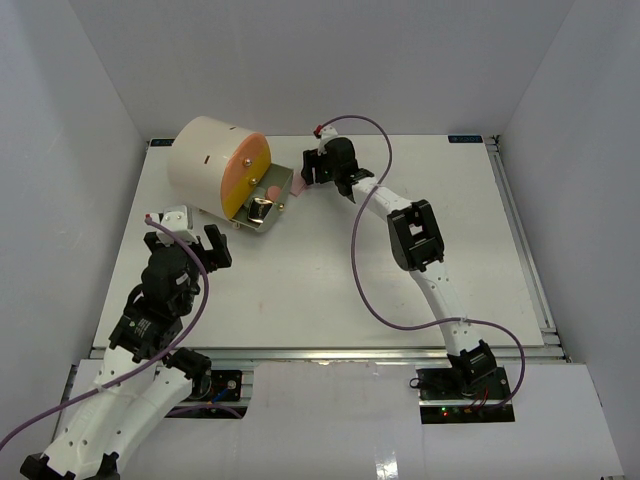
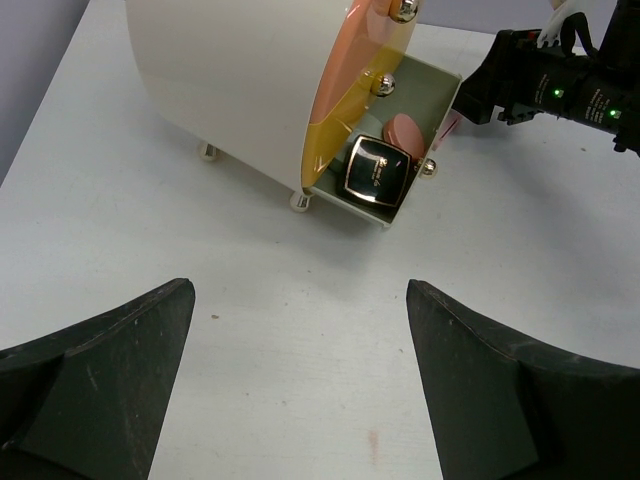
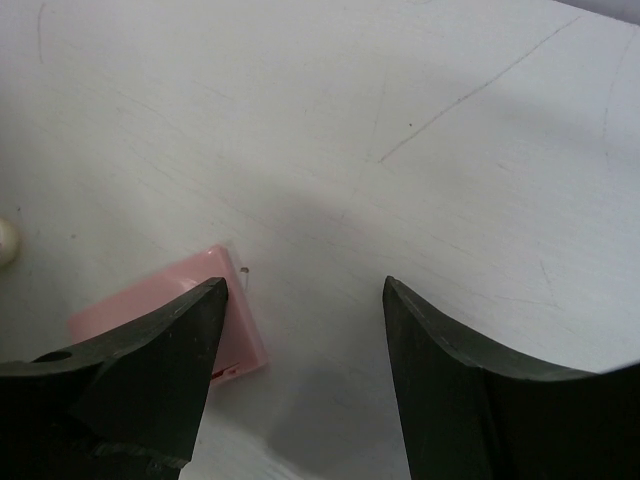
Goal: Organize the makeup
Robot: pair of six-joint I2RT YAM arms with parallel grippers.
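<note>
My left hand (image 2: pixel 298 300) hangs wide open above the matte white desk (image 2: pixel 120 230), holding nothing. A smooth cream cylinder (image 2: pixel 230 70) has one drawer (image 2: pixel 432 88) pulled out. Inside lie a glossy black-gold square compact (image 2: pixel 378 170) and a round pink pad (image 2: pixel 405 132). My right hand (image 3: pixel 302 290) is also open, one finger overlapping a flat, square pink pad (image 3: pixel 150 315) on the desk.
</note>
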